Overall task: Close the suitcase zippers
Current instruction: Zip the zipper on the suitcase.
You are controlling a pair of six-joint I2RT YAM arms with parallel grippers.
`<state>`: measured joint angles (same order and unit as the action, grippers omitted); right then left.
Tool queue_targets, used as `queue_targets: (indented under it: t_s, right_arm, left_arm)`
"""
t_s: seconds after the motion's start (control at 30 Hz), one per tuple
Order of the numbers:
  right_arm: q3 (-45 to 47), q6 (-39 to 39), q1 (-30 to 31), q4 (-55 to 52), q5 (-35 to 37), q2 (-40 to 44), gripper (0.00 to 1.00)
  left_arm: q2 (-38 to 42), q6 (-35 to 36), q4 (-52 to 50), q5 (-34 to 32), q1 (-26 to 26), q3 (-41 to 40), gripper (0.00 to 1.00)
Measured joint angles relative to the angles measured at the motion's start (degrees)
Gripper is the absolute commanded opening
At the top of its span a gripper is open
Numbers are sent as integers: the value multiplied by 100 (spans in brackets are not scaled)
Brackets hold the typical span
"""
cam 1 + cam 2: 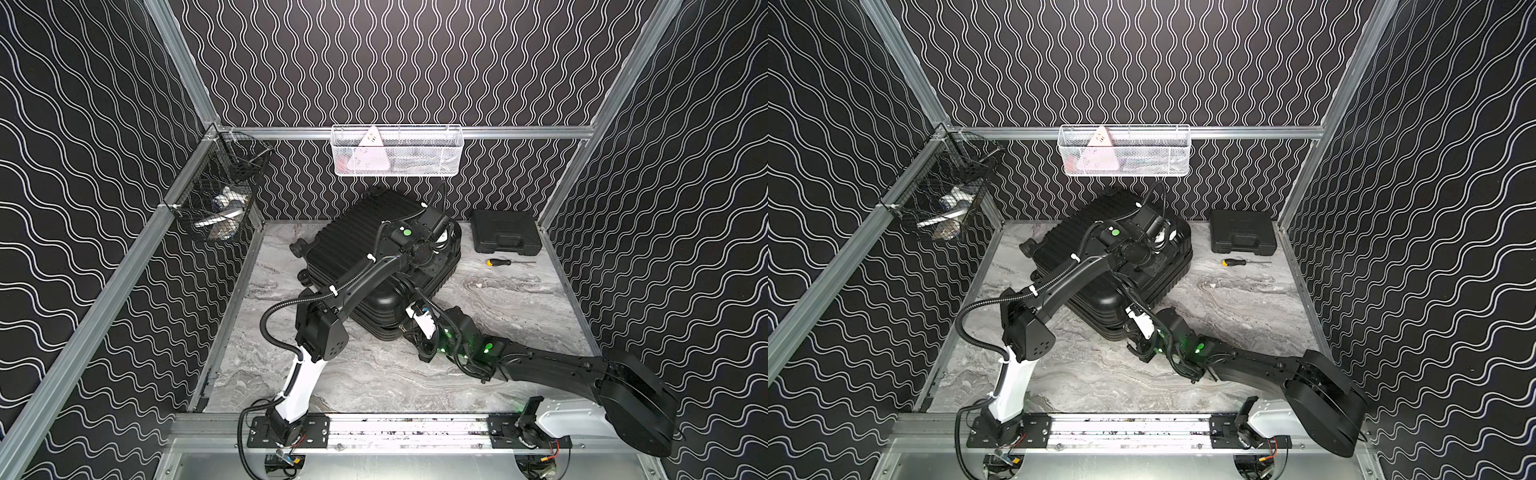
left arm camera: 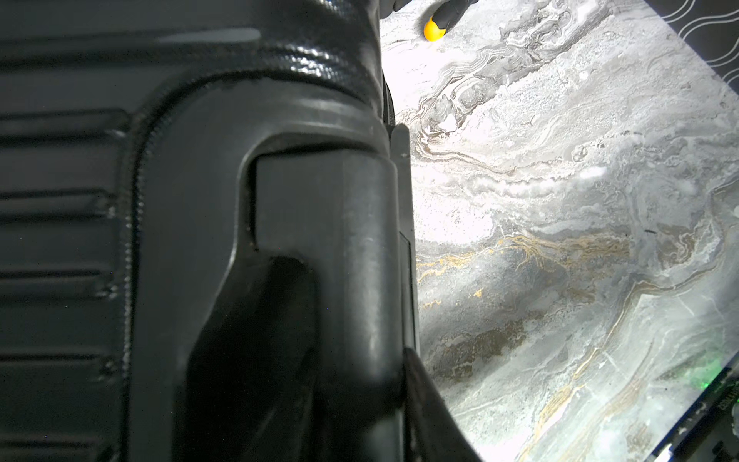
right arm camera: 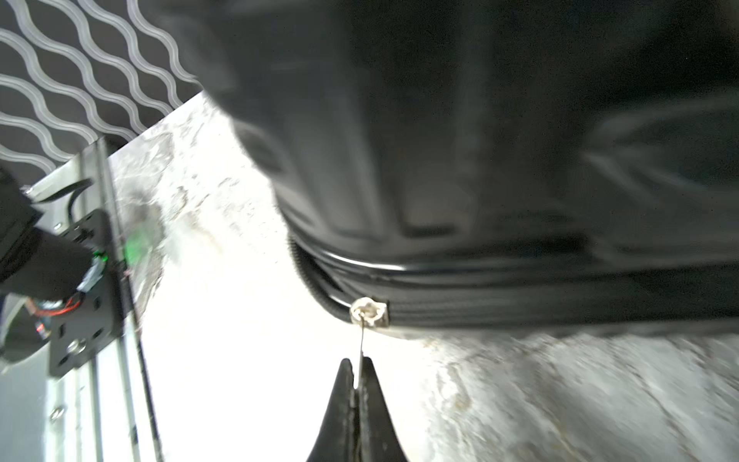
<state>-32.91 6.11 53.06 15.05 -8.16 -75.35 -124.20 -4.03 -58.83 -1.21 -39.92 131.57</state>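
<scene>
Diagonally flat suitcase [image 1: 349,228], wheels [image 1: 298,249] leftward

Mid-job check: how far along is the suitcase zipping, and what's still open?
Done: the suitcase lies shut, shells together, and on one side of the slider the zipper band looks joined. In hand: the right gripper pinches the zipper pull; the left gripper clamps the suitcase's far end. Left: at the near corner the teeth still gape, so that stretch needs zipping. Any second pull isn't visible.
</scene>
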Motion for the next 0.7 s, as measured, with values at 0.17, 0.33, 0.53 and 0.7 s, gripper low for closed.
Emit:
queue_targets:
  t_s: [0.17,0.33,0.53,0.7]
  right_arm:
    - [-236,-111,179,-101,-92,-291,0]
    - [-501,-133,446,-223,96,-573,0]
    - [-739,-162,750,-269,411,-763,0]
    - [-903,-162,920,-321,654,-949,0]
  left_arm:
    - [-20,-33,-103,20,0,-4,21]
    - [-4,-37,-142,52,0,-177,19]
    - [-15,-81,-35,94,-2,-216,18]
    - [-85,-122,-33,140,-2,-203,17]
